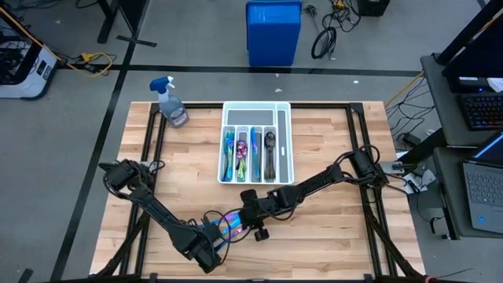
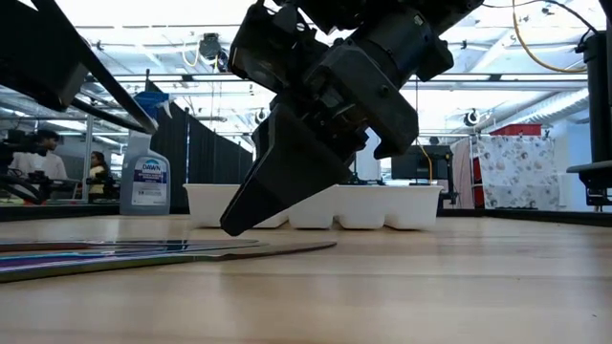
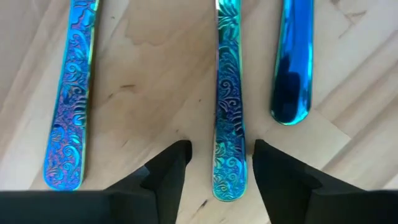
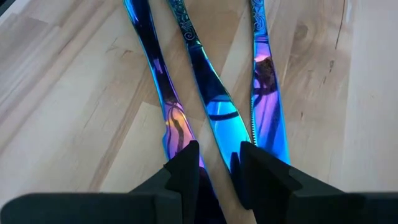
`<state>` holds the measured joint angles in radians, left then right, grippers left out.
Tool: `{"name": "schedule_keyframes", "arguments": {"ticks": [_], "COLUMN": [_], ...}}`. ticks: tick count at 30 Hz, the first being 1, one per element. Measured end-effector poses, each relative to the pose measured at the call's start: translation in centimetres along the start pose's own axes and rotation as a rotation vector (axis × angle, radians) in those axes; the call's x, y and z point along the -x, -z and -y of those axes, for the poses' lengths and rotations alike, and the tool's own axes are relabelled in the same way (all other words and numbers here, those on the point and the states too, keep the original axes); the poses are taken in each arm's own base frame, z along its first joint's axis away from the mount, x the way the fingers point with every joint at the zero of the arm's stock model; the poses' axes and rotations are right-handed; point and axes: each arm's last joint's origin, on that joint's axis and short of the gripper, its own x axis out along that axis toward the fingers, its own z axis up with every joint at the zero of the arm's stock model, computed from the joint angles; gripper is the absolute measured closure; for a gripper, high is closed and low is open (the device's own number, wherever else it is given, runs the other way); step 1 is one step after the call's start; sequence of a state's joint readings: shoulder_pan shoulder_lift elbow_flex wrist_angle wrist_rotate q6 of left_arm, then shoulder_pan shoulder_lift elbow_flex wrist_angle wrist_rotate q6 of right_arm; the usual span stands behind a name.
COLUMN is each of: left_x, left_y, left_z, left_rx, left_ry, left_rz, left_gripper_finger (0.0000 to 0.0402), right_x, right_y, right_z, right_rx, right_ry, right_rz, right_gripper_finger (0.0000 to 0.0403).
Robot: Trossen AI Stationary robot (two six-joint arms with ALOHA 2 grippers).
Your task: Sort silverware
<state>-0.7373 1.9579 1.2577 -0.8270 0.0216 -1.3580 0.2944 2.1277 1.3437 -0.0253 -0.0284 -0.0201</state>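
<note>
Most of the silverware already sits in the white tray [image 1: 284, 141] at the far middle of the table [image 1: 346, 228]: several coloured pieces stand in its slots, though from above I can't tell how many. What is left lies loose on the wood at the near edge, three knives [image 4: 214, 112] side by side. Both arms have met over them. The left gripper [image 3: 216, 171] hangs low with its fingers parted around one patterned handle [image 3: 229, 106], not pinching it. The right gripper [image 4: 214, 165] is down at the blade ends, fingers narrowly apart astride the middle blade, holding nothing. A spray bottle [image 1: 170, 102] stands far left.
</note>
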Motion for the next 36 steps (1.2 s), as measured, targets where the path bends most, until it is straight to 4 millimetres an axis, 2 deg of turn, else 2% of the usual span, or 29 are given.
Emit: {"name": "schedule_keyframes", "arguments": {"ticks": [8,13,36], "left_x": [0.1,0.1,1.2], "left_y": [-0.3,-0.4,-0.5], "left_z": [-0.1,-0.2,0.7], "left_rx": [-0.002,-0.024,-0.025], "left_ry": [-0.017,-0.029,-0.001], "left_rz": [-0.004,0.008,0.005], "left_gripper_finger": [0.0342,0.0375,0.0380], "right_x": [0.0,0.0,0.0], "right_y": [-0.2,-0.2,-0.5], "right_z": [0.0,0.0,0.0], "right_rx": [-0.008,-0.011,-0.033], "right_ry": [0.000,0.000,-0.001], "right_rz": [0.017,0.025,0.046], "right_gripper_finger": [0.0302,0.0302,0.0302]}}
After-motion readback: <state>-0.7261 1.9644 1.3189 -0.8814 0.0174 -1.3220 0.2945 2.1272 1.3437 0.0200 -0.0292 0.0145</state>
